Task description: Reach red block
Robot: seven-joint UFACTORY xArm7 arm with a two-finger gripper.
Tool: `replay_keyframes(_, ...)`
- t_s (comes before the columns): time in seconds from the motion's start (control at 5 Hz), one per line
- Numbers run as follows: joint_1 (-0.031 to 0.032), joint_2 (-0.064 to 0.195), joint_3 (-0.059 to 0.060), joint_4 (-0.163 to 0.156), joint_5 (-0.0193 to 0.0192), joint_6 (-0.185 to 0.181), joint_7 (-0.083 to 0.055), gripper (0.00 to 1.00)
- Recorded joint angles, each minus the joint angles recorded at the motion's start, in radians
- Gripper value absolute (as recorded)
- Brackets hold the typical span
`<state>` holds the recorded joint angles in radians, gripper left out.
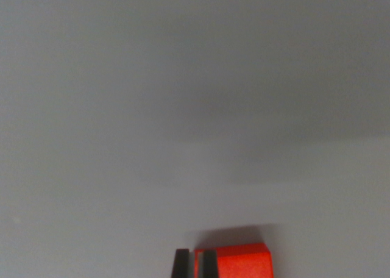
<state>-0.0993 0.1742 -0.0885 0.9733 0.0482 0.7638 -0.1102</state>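
Red block (244, 263), seemingly black pincer (194, 264), plain grey surface (183, 107).

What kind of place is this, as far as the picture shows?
Probably a bare test bench: only a plain grey surface, a red block and dark gripper fingers at the bottom edge.

Under me I see a plain grey surface (152, 107), blurred, with a soft darker shadow across its upper right.
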Motion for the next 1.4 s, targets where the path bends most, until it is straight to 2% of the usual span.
replay_keyframes(0.2, -0.0048, 0.010, -0.005, -0.028, 0.0007, -0.036, -0.004, 0.00)
replay_keyframes(0.4, -0.0048, 0.010, -0.005, -0.028, 0.0007, -0.036, -0.004, 0.00)
replay_keyframes(0.6, -0.0095, 0.019, -0.009, -0.055, 0.0015, -0.070, -0.007, 0.00)
replay_keyframes(0.8, -0.0095, 0.019, -0.009, -0.055, 0.0015, -0.070, -0.007, 0.00)
replay_keyframes(1.0, -0.0137, 0.027, -0.013, -0.080, 0.0021, -0.101, -0.010, 0.00)
replay_keyframes(1.2, -0.0137, 0.027, -0.013, -0.080, 0.0021, -0.101, -0.010, 0.00)
replay_keyframes(1.4, -0.0173, 0.034, -0.017, -0.101, 0.0027, -0.128, -0.013, 0.00)
